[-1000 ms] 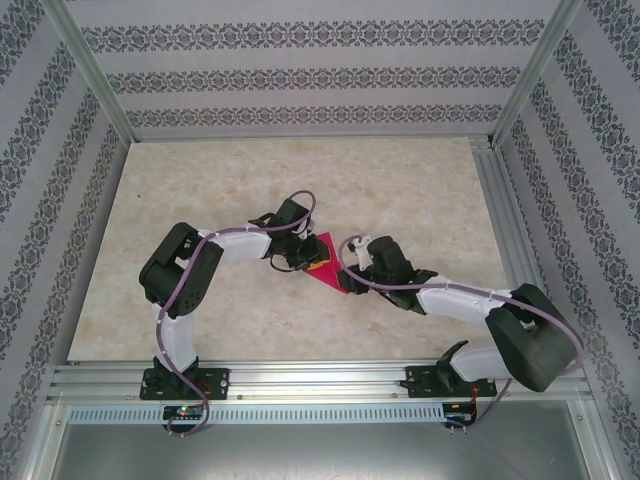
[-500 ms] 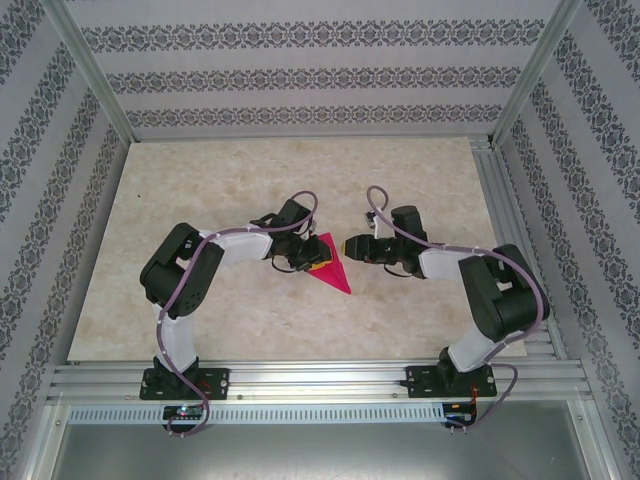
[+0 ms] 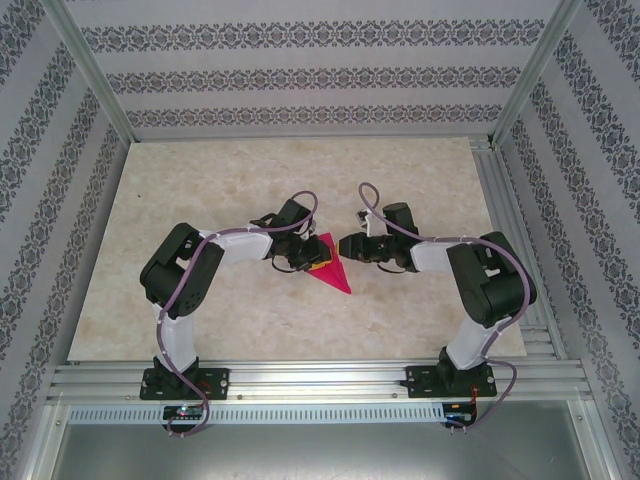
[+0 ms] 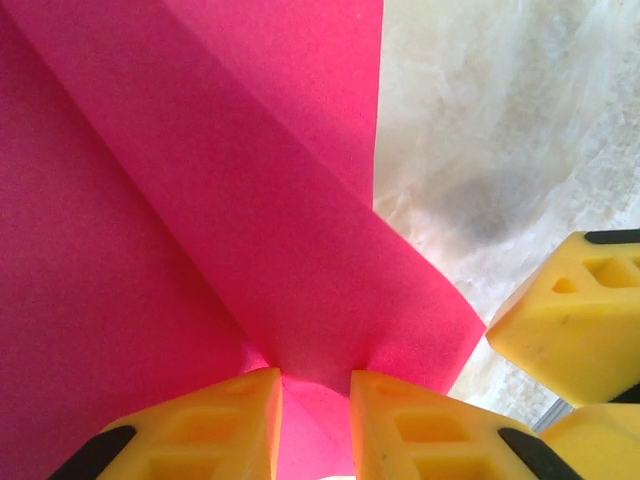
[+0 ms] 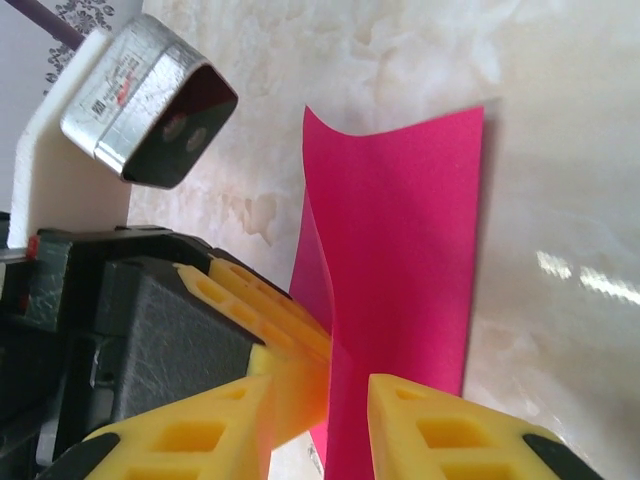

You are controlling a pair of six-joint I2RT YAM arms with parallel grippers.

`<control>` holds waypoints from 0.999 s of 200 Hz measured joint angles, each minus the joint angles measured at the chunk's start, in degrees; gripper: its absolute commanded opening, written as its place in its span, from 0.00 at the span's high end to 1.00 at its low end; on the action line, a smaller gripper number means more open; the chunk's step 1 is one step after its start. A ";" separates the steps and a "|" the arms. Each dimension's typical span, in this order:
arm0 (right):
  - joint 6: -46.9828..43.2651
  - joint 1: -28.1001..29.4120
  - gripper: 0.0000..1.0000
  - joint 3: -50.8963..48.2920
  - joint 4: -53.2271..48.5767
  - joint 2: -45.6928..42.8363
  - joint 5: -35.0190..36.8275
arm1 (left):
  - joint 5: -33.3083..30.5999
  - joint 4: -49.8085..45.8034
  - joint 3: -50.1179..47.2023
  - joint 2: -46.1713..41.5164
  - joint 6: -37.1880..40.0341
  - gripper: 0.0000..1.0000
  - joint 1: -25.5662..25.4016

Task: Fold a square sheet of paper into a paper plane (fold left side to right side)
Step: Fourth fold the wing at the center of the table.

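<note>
At the top view's centre, our left gripper [image 4: 315,385] presses on the folded sheet of paper [image 3: 335,268] to anchor it. Our right gripper [image 5: 321,385] stands with fingers apart astride its raised edge, probably to fold it.

Probably lab enclosure: aluminium frame [image 3: 300,380], patterned wall panels [image 3: 300,75].

Light: bright, even
Glare: white streaks on the table [image 5: 585,280]
Shadow: soft patch, left wrist view
Focus: sharp
</note>
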 measured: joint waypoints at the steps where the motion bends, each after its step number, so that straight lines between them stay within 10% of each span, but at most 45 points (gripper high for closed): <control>1: 0.00 0.00 0.70 0.02 0.00 0.00 0.00 | -0.02 0.00 0.00 0.00 -0.02 0.73 0.00; 109: -0.04 1.42 0.72 1.16 -0.90 3.08 -0.02 | -0.68 0.00 0.00 0.00 0.00 0.73 0.00; 200: -0.28 1.51 0.94 1.97 -1.33 4.28 0.33 | -0.68 0.00 0.00 0.00 0.00 0.73 -0.02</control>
